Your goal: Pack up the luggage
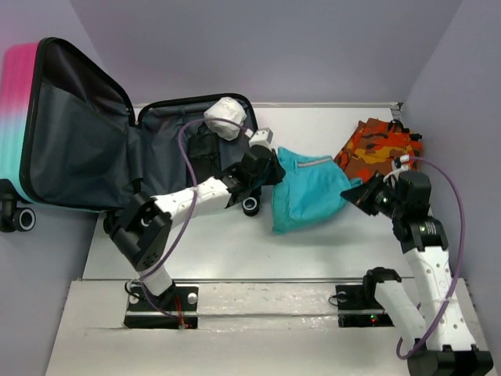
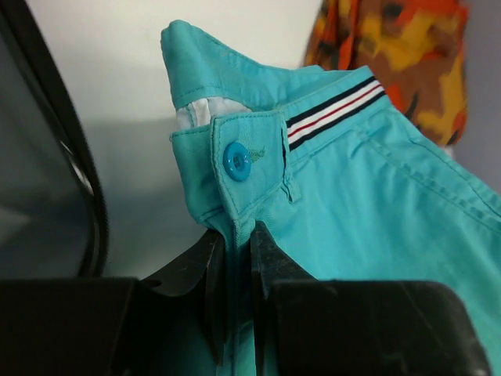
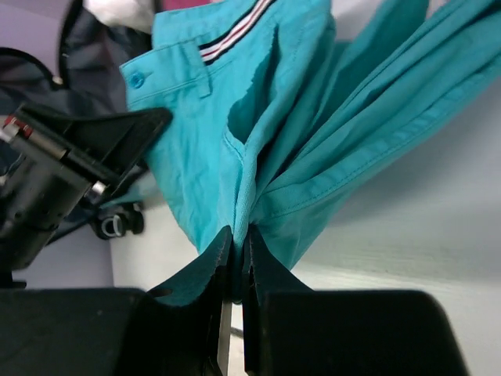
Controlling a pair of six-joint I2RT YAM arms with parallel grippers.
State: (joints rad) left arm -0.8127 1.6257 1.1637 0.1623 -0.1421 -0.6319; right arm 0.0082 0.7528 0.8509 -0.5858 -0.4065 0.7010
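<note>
The luggage (image 1: 78, 133) lies open at the far left corner of the tabletop (image 1: 313, 251), lid raised over the left edge, a white bundle (image 1: 227, 117) inside. Mid-table, the left gripper (image 2: 239, 247) is clamped on the waistband of the turquoise garment (image 1: 309, 196) below its button (image 2: 236, 160), and the right gripper (image 3: 237, 251) pinches a fold on its opposite side. An orange patterned cloth (image 1: 383, 145) lies near the far right corner.

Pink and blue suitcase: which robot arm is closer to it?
Left. The left fingers pinch the teal shorts right beside the rim of the open suitcase. The right fingers hold the shorts' other end, farther off to the side.
</note>
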